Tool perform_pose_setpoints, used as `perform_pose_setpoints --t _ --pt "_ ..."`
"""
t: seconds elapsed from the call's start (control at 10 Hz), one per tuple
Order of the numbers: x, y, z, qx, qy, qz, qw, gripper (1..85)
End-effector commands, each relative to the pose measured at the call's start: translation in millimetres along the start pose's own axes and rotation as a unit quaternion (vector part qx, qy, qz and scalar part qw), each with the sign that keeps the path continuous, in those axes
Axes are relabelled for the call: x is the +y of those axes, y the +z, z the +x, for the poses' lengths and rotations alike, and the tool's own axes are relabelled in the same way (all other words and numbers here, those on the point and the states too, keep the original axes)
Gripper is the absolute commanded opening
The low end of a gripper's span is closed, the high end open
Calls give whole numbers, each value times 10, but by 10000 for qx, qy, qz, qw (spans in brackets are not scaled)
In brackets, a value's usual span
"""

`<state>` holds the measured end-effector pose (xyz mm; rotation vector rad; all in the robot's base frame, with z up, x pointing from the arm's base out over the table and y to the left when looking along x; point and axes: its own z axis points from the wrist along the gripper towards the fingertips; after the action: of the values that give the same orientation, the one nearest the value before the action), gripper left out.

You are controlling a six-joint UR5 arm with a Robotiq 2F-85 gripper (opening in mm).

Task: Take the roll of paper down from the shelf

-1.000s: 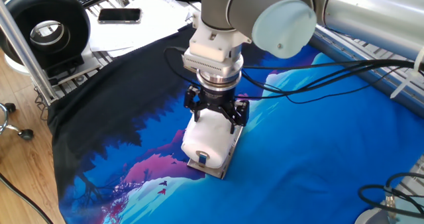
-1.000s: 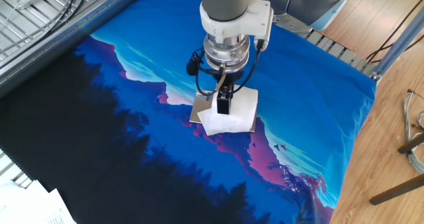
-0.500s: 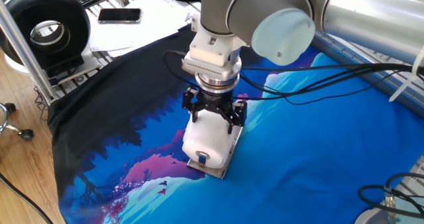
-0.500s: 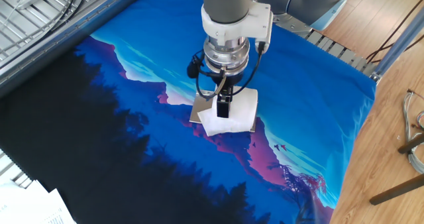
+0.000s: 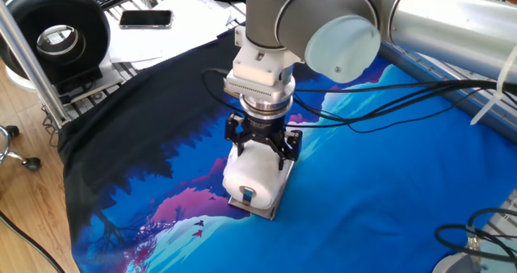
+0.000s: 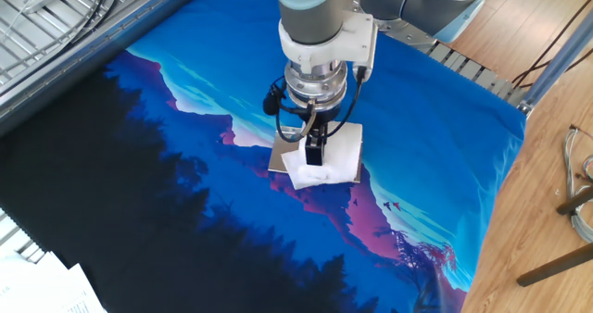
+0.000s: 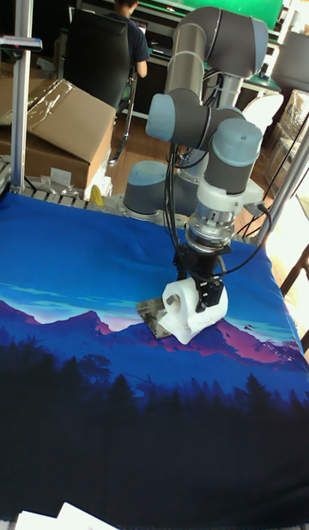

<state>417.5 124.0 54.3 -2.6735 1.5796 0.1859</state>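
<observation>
The white roll of paper [image 5: 249,174] lies on its side on the shelf [image 5: 273,202], a small silvery metal plate with a blue piece [image 5: 248,196] at its near end. The plate lies flat on the blue mountain-print cloth. My gripper [image 5: 260,148] comes straight down over the roll, with its black fingers pressed against the roll's two sides. The other fixed view shows one finger [image 6: 315,151] across the roll [image 6: 326,168] and a corner of the shelf [image 6: 281,157]. In the tall view the roll [image 7: 190,313] shows its hollow core, and the gripper [image 7: 199,296] dents it.
A big black spool [image 5: 56,29] stands behind a metal post at the back left. A phone [image 5: 145,18] lies on papers nearby. Black cables [image 5: 380,103] trail from the wrist across the cloth. A cardboard box [image 7: 60,122] and a seated person [image 7: 129,19] are beyond the table.
The gripper has come down a little lower over the roll. The roll and plate have shifted slightly on the cloth.
</observation>
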Motion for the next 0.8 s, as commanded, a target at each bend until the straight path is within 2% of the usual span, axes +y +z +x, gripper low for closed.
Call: perform_pose_setpoints --t 0.0,0.2,0.3,0.7 --pt "50 -35 19 -59 15 -125 9999 757" --pt "77 -204 167 163 -124 -303 9993 757" --pt "74 -258 227 279 -114 -315 9990 757" --pt "92 -186 515 342 -314 -147 9988 760"
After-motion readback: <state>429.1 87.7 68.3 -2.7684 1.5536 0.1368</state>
